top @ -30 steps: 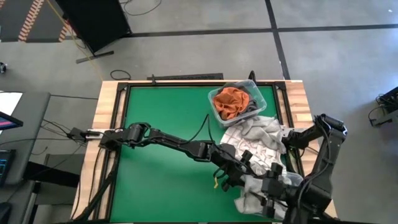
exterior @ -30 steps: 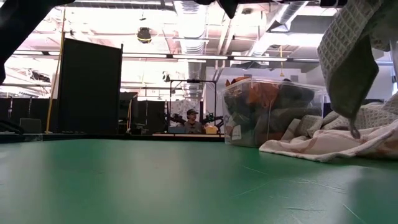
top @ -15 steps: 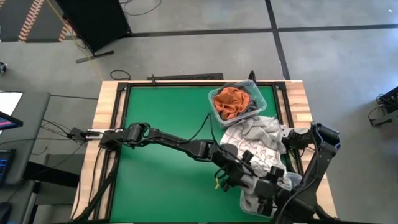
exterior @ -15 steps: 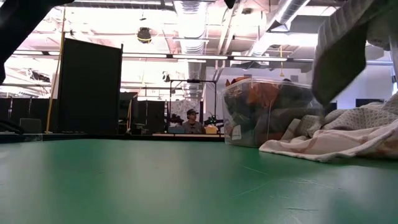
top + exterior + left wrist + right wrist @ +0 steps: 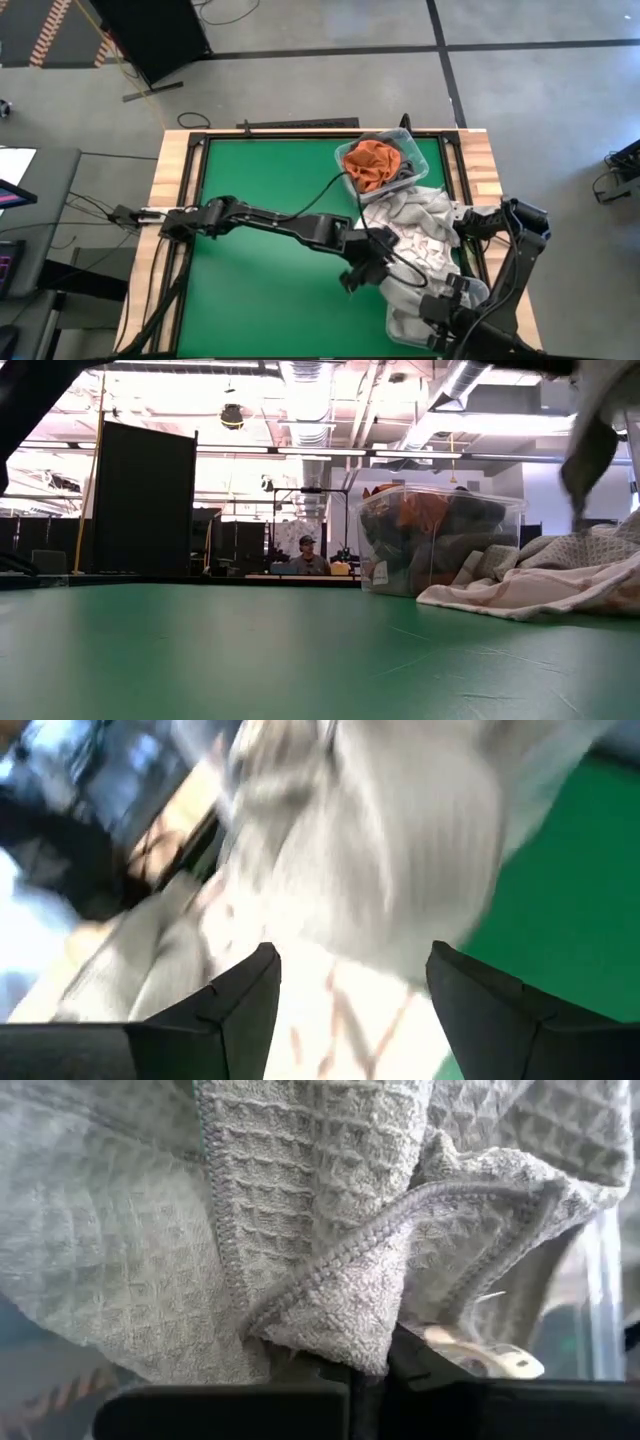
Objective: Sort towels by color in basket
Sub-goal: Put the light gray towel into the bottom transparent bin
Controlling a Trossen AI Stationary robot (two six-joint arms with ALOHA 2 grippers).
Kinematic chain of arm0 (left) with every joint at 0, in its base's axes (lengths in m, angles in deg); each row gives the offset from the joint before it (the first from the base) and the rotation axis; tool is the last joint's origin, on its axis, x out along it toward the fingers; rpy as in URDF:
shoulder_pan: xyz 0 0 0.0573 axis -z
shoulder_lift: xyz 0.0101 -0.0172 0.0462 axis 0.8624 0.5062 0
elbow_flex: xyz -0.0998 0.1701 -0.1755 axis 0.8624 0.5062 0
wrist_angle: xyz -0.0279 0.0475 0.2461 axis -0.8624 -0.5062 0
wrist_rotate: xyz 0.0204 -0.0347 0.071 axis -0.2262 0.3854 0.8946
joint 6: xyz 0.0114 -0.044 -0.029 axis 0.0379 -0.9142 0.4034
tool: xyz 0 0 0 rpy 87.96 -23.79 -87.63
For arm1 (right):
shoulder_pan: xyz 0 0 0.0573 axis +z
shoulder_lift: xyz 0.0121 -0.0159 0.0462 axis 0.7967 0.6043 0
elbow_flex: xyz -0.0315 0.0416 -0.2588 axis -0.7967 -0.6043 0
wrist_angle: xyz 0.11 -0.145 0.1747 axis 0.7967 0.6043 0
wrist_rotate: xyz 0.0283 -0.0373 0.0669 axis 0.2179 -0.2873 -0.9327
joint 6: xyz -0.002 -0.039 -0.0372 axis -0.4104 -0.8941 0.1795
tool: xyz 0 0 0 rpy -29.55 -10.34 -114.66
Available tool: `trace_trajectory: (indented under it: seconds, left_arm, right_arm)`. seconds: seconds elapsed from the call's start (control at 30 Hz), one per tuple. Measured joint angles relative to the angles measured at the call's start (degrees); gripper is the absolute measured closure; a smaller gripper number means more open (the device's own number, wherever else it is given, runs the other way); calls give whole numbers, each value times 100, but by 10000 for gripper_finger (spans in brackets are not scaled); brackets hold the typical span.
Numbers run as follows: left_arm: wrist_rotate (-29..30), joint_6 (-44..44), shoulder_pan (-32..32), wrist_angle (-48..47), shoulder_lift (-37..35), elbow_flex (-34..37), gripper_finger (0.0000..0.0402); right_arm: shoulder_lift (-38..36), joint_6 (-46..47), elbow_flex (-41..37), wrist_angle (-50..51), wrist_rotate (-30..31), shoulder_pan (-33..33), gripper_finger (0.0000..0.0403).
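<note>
Two arms work over the green table (image 5: 260,290). The right gripper (image 5: 365,1370) has its fingers pinched tight on a grey waffle towel (image 5: 300,1210), which hangs near the table's right front corner. The left gripper (image 5: 350,990) has its fingers spread wide with nothing between them, right over a white towel with thin red lines (image 5: 405,240) in the pile of towels (image 5: 420,225). That pile lies beside the clear basket (image 5: 410,137) at the back right, where an orange towel (image 5: 368,165) and some dark cloth already sit. To do this step well, I think the right arm should lift the grey towel high (so no corner drags on the pile) and let go only over the basket.
</note>
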Motion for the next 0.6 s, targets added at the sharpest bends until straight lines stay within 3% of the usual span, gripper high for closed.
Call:
trace_trajectory:
  seconds: [0.17, 0.43, 0.6]
  left_arm:
    - [692, -161, -147, -1026, -666, 223, 162]
    - [328, -1355, -662, -2212, -1896, 219, 162]
    - [312, -1866, -860, -2704, -2424, 219, 162]
  right_arm:
    - [-2, 321, 0, -10, -644, 27, 348]
    - [-4, 1049, 0, -198, -1146, 38, 365]
    - [-4, 2350, 0, -161, -1204, 30, 358]
